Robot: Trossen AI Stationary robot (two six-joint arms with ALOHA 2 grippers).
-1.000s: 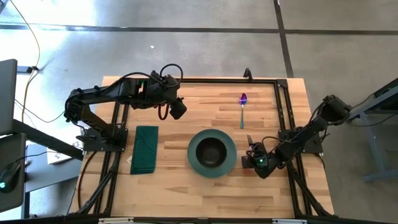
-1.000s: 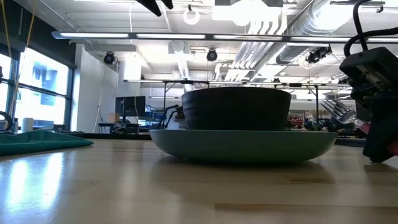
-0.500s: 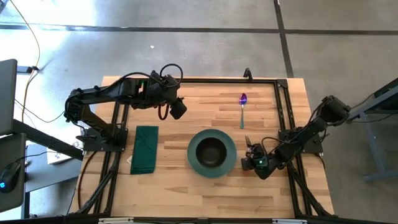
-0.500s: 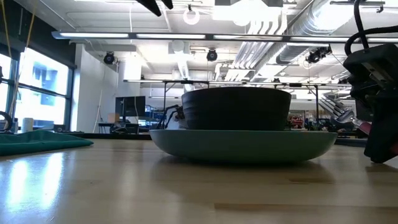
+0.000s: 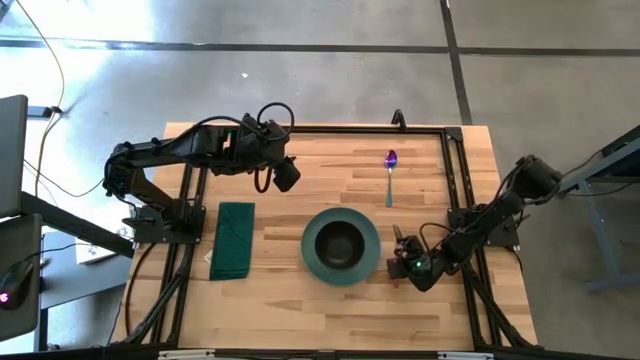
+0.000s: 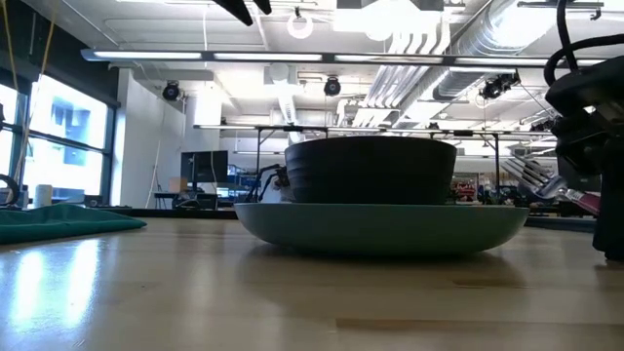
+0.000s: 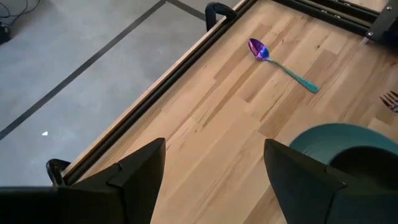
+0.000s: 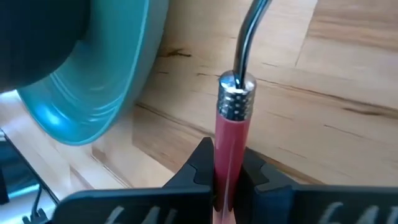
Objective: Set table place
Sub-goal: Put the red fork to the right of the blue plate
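— Where does everything sit on the tabletop [image 5: 300,300]?

— From the teal plate [image 5: 341,247], which carries a dark bowl [image 5: 340,243], the folded green napkin [image 5: 233,240] lies at nine o'clock, the spoon [image 5: 389,176] at one o'clock, well apart. The right claw [image 5: 404,262], just beside the plate at three o'clock, is clamped on a pink-handled utensil [image 8: 231,146].

— How will that utensil handle?

— Stiff and light, I judge, with a smooth handle that could swivel; the grip sits on the pink part, below the metal collar.

— And the left claw [image 5: 286,174]?

— Hovering around eleven o'clock, fingers [image 7: 137,171] spread wide, holding nothing. The spoon looks best taken mid-handle.
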